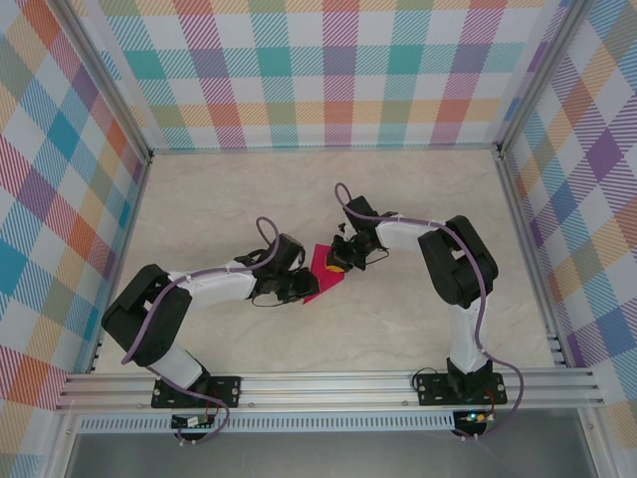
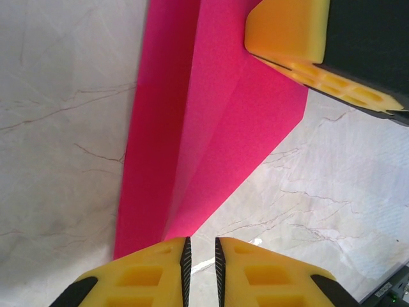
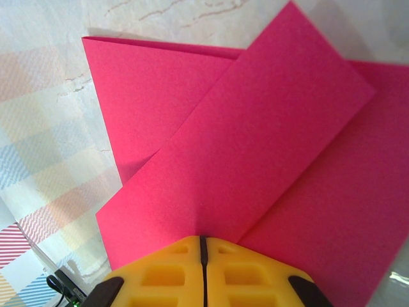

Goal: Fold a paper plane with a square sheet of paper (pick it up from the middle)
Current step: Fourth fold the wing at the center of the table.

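Currently folding a wing flap | square sheet of paper [image 3: 255, 160] lying part-creased on table [image 2: 51, 128] | right gripper [image 3: 202, 240] pinching its flap, fingers closed | left gripper [image 2: 200, 246] hovering at narrow tip, fingers slightly parted, holding nothing | next, probably: flattening flap along crease.

The left arm [image 1: 209, 284] and right arm [image 1: 456, 261] have black joint housings, white link covers and looping purple cables [image 1: 261, 225]. The left gripper [image 2: 200, 246] and right gripper [image 3: 202, 242] carry yellow fingers [image 2: 140, 275] with rectangular pockets and black pads.
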You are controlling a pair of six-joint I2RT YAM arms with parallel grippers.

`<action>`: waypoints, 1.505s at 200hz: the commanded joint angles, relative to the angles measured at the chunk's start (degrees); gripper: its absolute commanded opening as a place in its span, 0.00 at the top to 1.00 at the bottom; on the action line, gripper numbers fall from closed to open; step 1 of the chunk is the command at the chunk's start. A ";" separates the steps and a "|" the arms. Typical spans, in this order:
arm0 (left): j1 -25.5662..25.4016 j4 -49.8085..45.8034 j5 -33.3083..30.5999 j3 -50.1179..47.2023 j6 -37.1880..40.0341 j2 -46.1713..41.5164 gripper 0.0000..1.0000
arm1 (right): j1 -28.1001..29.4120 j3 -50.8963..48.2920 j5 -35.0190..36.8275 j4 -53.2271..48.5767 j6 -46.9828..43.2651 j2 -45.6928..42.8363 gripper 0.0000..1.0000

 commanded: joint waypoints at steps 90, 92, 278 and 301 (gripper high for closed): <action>-0.66 -3.52 -3.59 -0.93 -0.05 3.73 0.81 | -0.07 -1.76 8.68 -4.49 1.11 5.57 0.94; -0.62 -3.52 -3.59 -0.91 -0.05 3.77 0.81 | -0.11 -1.81 8.68 -4.47 1.13 5.63 0.94; -1.82 -6.54 -3.44 -7.99 0.39 3.15 0.98 | -0.11 -0.91 9.39 -6.07 1.13 6.70 0.94; -1.97 -7.91 -4.20 -8.14 1.22 2.69 0.98 | -0.15 -0.60 9.56 -6.66 1.18 6.82 0.94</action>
